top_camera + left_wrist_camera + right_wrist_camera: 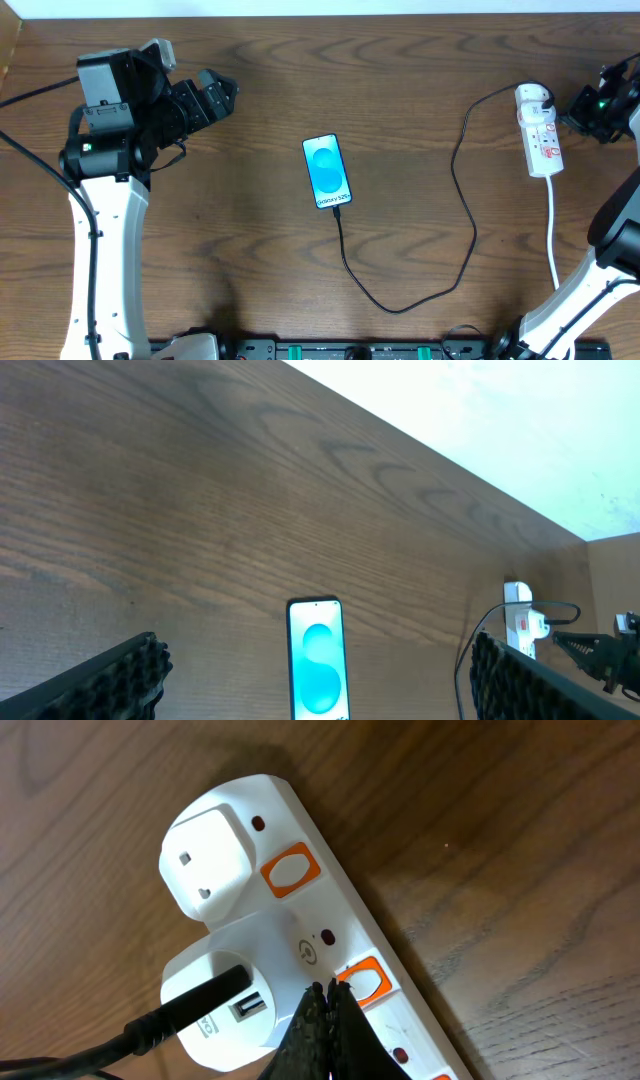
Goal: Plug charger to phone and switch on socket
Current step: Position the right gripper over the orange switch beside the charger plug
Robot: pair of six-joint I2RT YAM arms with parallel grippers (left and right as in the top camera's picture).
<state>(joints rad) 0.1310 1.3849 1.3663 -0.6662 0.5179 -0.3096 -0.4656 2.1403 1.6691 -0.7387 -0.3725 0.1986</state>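
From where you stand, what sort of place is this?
Probably a robot test bench, not a home: a left arm and a right arm flank a wood-grain table, with a smartphone, charger cable and white power strip laid out.

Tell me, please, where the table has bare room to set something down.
The table is bare between the left tool and the phone, and between the phone and the charger cable. Crowded: the right edge, where the right tool is at the socket.
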